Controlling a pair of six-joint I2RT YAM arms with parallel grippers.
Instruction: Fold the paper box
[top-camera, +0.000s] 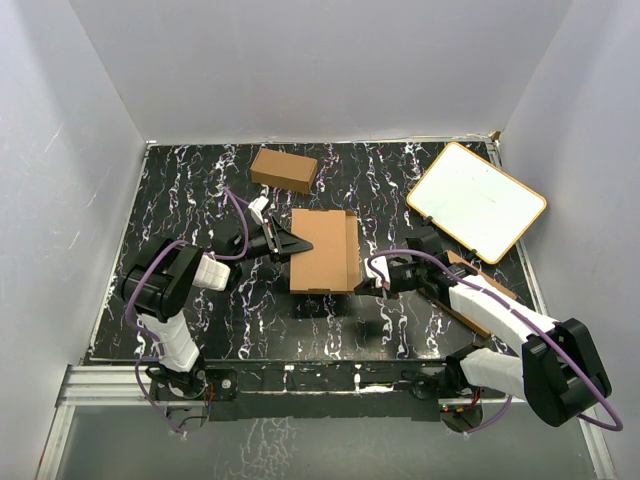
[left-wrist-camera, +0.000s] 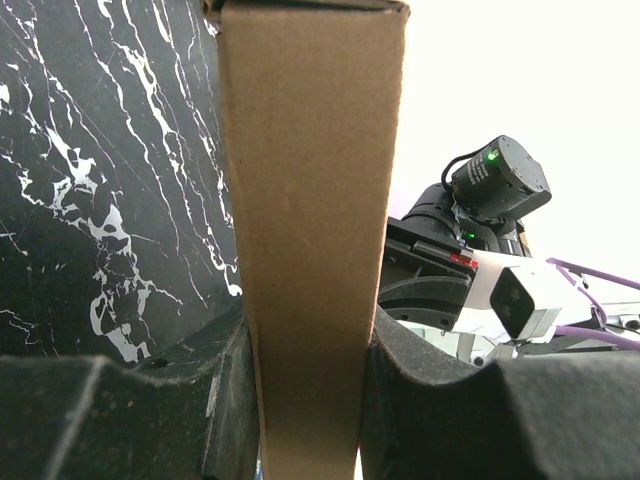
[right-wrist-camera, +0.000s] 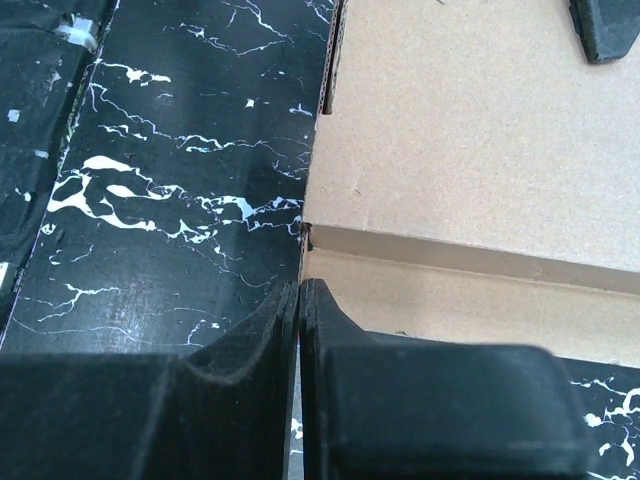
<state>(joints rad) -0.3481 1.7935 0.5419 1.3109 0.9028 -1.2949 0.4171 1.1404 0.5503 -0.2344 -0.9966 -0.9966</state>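
Observation:
The paper box (top-camera: 323, 250) is held up above the middle of the table, a brown cardboard mailer with its right side wall raised. My left gripper (top-camera: 292, 243) is shut on the box's left edge. In the left wrist view the cardboard (left-wrist-camera: 310, 180) stands between the two pads of that gripper (left-wrist-camera: 308, 335). My right gripper (top-camera: 363, 284) is shut on the cardboard edge at the box's near right corner. In the right wrist view its closed tips (right-wrist-camera: 301, 290) sit at the corner of the box (right-wrist-camera: 470, 150), on the cardboard edge.
A small chunky brown carton (top-camera: 284, 169) lies at the back. A white board with a wooden rim (top-camera: 476, 200) lies at the back right. Another flat brown carton (top-camera: 482, 297) lies under my right arm. The table is black marble-patterned, with white walls around it.

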